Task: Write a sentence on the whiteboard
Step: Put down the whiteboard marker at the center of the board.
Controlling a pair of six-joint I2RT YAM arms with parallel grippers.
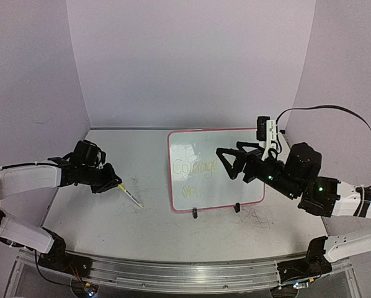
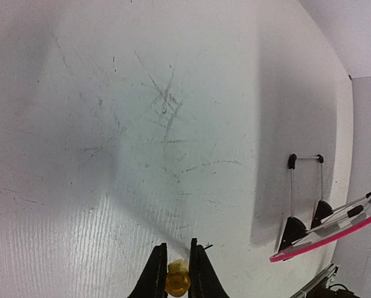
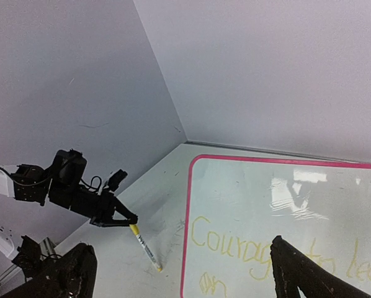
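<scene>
Soft, even light leaves glare on the whiteboard (image 3: 288, 208).

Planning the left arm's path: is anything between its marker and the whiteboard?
Nothing visible: only bare table lies between the marker in the shut left gripper and the whiteboard's left edge. The open right gripper is over the board's face, outside that gap.

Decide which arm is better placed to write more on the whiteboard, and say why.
Left: its pincer is shut on the marker; the right pincer stands open and empty over the whiteboard.
</scene>
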